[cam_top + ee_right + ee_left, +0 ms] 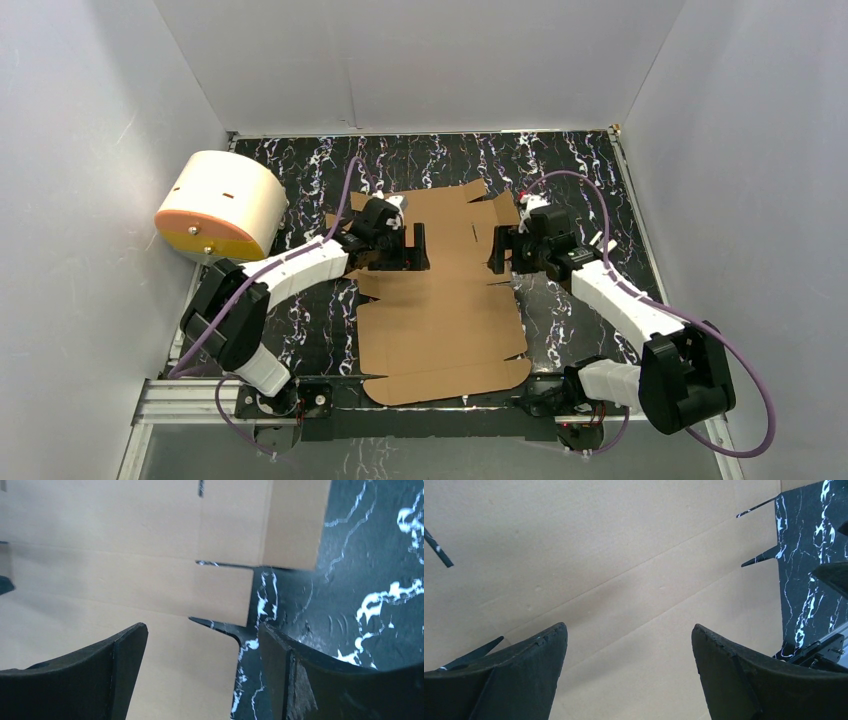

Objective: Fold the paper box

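The paper box (445,310) is a flat brown die-cut cardboard sheet with flaps and slots, lying on the black marbled table (580,170). My left gripper (417,248) is open, low over the sheet's left side. In the left wrist view its fingers (539,650) straddle bare cardboard (624,580). My right gripper (497,250) is open at the sheet's right edge. In the right wrist view one finger (125,645) is over the cardboard (125,555) and the other over the table beside a side flap (220,600).
A cream-white cylinder with an orange face (220,205) lies at the far left against the wall. White walls close in the table on three sides. A metal rail (190,400) runs along the near edge by the arm bases.
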`<state>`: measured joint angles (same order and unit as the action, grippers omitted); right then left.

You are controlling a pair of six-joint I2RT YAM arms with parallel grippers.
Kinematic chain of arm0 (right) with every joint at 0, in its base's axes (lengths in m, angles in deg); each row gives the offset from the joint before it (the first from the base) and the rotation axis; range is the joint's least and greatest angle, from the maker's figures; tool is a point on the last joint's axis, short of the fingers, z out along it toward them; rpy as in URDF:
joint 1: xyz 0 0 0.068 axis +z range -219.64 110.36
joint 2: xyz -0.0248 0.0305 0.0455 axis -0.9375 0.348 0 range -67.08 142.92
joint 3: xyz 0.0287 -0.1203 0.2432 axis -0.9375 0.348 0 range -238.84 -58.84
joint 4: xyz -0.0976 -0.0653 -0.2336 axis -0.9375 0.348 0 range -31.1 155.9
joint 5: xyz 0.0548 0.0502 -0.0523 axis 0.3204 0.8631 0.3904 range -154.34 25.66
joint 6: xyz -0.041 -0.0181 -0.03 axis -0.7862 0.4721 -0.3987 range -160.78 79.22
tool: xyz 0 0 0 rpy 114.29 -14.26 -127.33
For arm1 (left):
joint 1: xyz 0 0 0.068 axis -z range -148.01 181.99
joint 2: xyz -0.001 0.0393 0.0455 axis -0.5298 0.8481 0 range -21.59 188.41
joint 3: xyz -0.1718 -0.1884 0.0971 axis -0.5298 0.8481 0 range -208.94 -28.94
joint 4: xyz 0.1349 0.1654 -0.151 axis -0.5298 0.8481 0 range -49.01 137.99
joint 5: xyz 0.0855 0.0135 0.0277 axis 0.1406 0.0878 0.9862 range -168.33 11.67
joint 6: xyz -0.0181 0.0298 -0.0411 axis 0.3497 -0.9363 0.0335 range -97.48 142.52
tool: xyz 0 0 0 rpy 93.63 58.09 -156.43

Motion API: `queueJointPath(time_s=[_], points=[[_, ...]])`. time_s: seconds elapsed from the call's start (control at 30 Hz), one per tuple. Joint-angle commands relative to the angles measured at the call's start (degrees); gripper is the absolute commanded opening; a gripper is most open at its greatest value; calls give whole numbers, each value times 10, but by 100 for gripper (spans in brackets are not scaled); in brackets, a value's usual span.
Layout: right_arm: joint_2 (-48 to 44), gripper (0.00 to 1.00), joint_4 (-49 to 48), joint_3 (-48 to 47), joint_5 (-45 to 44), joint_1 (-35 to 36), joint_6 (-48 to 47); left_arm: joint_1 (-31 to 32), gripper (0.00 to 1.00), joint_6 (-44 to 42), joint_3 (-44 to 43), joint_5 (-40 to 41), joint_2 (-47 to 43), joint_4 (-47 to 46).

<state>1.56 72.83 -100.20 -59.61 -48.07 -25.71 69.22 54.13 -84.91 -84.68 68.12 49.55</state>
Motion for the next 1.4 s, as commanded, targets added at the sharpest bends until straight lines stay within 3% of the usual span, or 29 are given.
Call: queueJointPath(time_s=[0.0,0.47,0.97,1.37], points=[[1,91,-4,27,-44,1,10,11,91,5,1,18,11,-5],[48,92,-101,76,6,1,34,15,91,-1,6,22,61,-19],[72,92,-133,90,54,1,54,16,91,0,13,22,71,-22],[-1,86,-186,94,161,1,67,17,91,2,14,22,80,-26]])
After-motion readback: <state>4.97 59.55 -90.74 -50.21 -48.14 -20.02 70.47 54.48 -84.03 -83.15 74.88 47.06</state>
